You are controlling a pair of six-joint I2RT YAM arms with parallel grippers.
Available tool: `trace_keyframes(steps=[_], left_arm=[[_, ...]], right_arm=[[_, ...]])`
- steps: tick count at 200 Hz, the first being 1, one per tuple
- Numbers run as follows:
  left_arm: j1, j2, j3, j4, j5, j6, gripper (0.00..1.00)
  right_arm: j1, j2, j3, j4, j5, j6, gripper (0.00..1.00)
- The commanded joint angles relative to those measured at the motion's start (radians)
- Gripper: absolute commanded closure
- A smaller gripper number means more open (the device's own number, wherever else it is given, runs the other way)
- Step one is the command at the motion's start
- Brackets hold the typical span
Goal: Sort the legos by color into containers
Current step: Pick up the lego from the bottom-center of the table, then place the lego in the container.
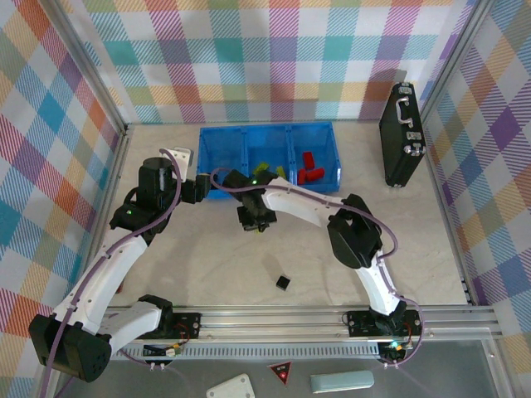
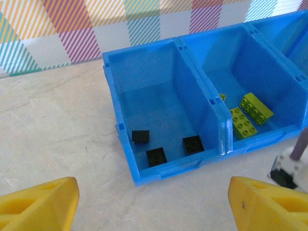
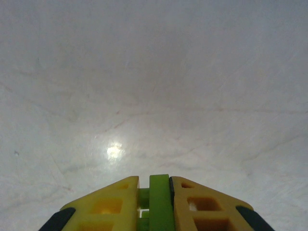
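Note:
The blue tray [image 1: 330, 133] lies at the back of the table. Its left compartment [image 2: 144, 96] holds three black bricks [image 2: 156, 156]. Lime-green bricks [image 2: 250, 113] lie in the middle compartment, and red bricks [image 1: 311, 167] in the right one. One black brick [image 1: 283, 283] sits alone on the table in front. My right gripper [image 3: 155, 185] is shut on a lime-green brick [image 3: 159, 199], just above the table before the tray's front wall [image 1: 255, 222]. My left gripper [image 2: 151, 204] is open and holds nothing, high up near the tray's front left corner [image 1: 199, 189].
A black briefcase [image 1: 400, 137] stands upright at the back right. Checkered walls enclose the table on three sides. A white bracket [image 1: 178, 155] is fixed to my left wrist, left of the tray. Bare tabletop stretches across the front [image 1: 216, 274].

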Motion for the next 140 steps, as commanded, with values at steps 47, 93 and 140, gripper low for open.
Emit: trace_keyframes(steps=[47,93,140], left_arm=[[0.004,0.004,0.022,0.002,0.024,0.0,0.19],[0.004,0.002,0.02,0.004,0.024,-0.001,0.19],[0.004,0.006,0.018,0.005,0.023,0.0,0.19]], right_arm=[[-0.161,-0.015,0.178,0.022,-0.024,-0.132,0.82],[-0.27,0.077,0.329,0.064,-0.086,-0.176,0.82],[-0.34,0.233,0.563,0.069,-0.15,-0.202,0.82]])
